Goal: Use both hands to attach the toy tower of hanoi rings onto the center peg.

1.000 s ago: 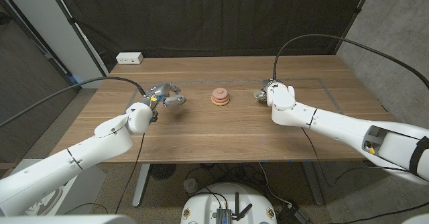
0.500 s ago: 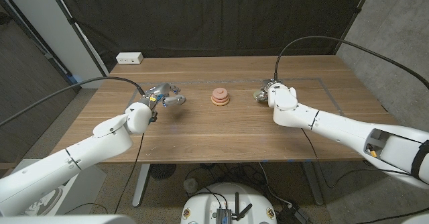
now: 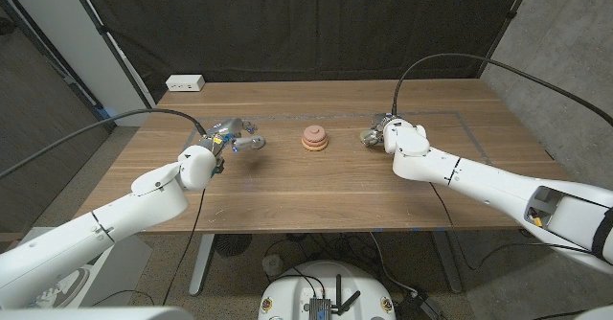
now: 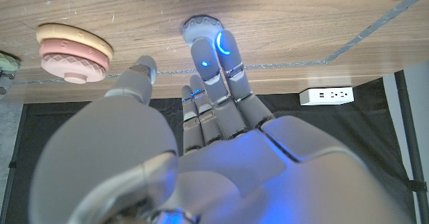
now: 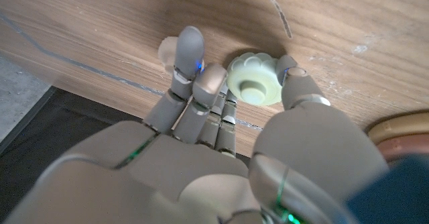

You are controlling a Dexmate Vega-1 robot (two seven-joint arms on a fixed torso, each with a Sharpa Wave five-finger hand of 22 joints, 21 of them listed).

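Note:
On the table's middle stands the center peg (image 3: 315,139) with a yellow ring and pink rings stacked on it, also seen in the left wrist view as the stack (image 4: 74,49). My left hand (image 3: 233,135) is left of the peg, fingers stretched out, fingertips (image 4: 204,49) held clear of a grey-blue ring (image 4: 201,27) that lies on the wood, thumb apart. My right hand (image 3: 377,131) is right of the peg. It pinches a pale green scalloped ring (image 5: 253,83) between thumb and fingers (image 5: 201,80), low over the table.
A white power strip (image 3: 186,83) lies at the table's far left edge. A small beige piece (image 5: 166,49) shows just beyond my right fingers. Thin tape lines cross the wood. Black curtains hang behind the table.
My right hand has crept slightly to the right with its fingers closing around the green ring. My left hand has stayed still.

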